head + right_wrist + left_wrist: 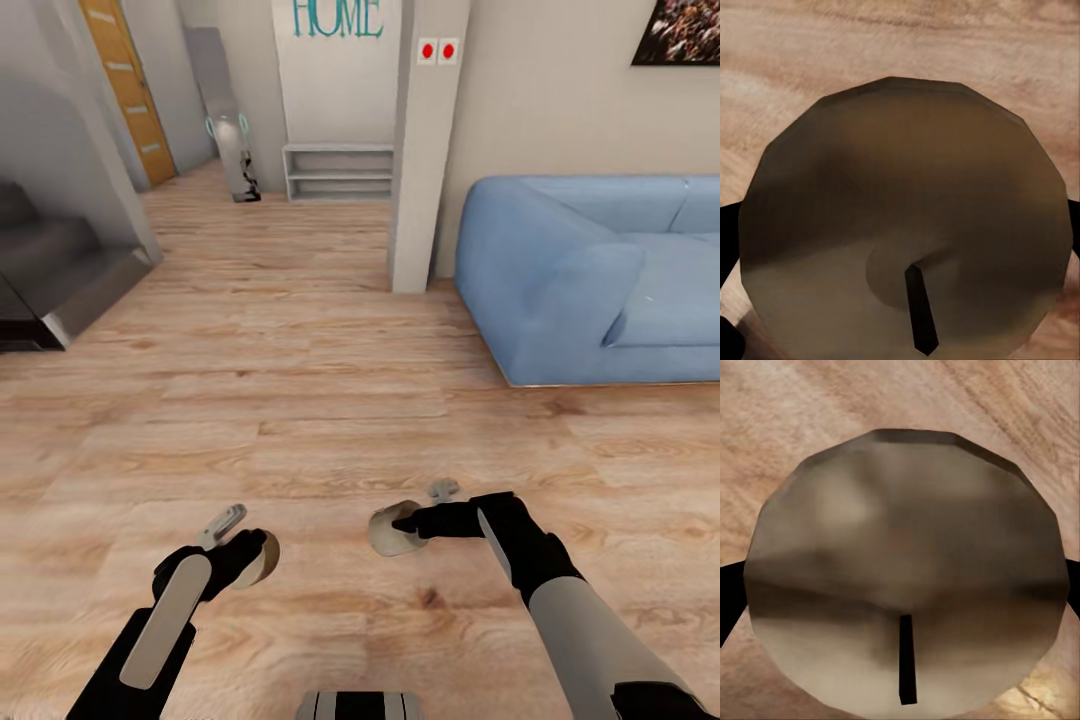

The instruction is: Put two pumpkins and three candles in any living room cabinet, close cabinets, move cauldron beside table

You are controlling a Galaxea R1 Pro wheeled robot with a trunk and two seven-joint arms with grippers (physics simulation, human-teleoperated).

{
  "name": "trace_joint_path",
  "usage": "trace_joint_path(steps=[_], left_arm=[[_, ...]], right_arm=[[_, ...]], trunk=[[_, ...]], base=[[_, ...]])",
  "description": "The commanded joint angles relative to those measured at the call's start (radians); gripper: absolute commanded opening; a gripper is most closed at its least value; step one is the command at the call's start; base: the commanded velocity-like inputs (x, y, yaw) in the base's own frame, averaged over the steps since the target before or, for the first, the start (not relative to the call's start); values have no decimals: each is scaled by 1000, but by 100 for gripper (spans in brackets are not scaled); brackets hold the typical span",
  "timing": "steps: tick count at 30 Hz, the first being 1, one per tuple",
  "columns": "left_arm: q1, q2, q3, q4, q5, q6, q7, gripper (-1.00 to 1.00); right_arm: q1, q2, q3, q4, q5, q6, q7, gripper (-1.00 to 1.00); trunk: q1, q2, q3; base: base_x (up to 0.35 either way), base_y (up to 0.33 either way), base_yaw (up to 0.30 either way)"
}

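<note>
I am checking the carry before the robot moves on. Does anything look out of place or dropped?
Nothing stands out. The left gripper holds one candle and the right gripper holds another candle, both above the wood floor. Nothing lies spilled on the floor.

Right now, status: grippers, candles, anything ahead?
Left gripper shut on candle. Right gripper shut on second candle. Bare wood floor ahead; blue sofa at right, pillar beyond.

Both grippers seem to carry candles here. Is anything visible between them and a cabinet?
No cabinet shows to judge. The left gripper holds a candle, the right gripper another candle, over bare wood floor. Ahead stand a pillar and blue sofa.
</note>
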Motion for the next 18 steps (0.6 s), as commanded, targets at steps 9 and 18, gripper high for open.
trace_joint_path(steps=[9, 18], left_arm=[[0, 0, 1, 20, -1, 1, 0, -100], [0, -1, 1, 23, -2, 2, 0, -100]], right_arm=[[0, 0, 1, 12, -5, 3, -43, -100], [0, 19, 1, 75, -5, -79, -147, -100]], trunk=[[-4, 2, 35], [-8, 4, 70]], base=[[0, 0, 283], [0, 0, 175]])
